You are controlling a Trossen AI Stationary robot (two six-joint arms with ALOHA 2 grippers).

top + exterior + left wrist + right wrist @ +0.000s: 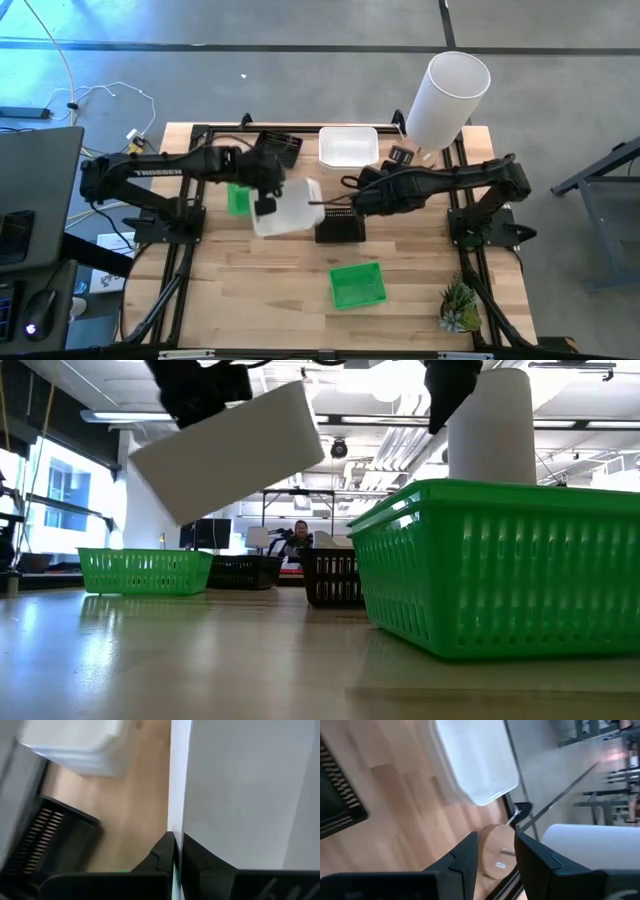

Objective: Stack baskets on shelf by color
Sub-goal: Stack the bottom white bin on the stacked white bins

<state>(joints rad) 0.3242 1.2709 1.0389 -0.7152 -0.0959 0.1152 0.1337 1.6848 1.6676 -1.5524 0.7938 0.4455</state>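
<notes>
My left gripper (266, 203) (176, 845) is shut on a white basket (288, 208) (230, 452) that hangs tilted above the middle of the table. My right gripper (333, 203) (497, 845) is open and holds nothing, above a black basket (340, 229) (330, 578) on the table. Another white basket (348, 145) (475, 760) sits at the far edge, with a second black basket (280, 147) to its left. One green basket (238, 198) lies under the left arm. Another green basket (357, 285) (500, 565) sits near the front. My left gripper pinches the white basket's thin side wall at its rim (176, 815), one finger (162, 852) on each face of the wall. The basket is lifted clear of the table and tilted, as the low view shows.
A tall white cylinder (446, 98) (490, 425) stands at the far right corner. A small potted plant (458, 307) sits at the near right corner. A person (298, 538) sits in the room beyond. Bare wood (250, 290) lies at the near left.
</notes>
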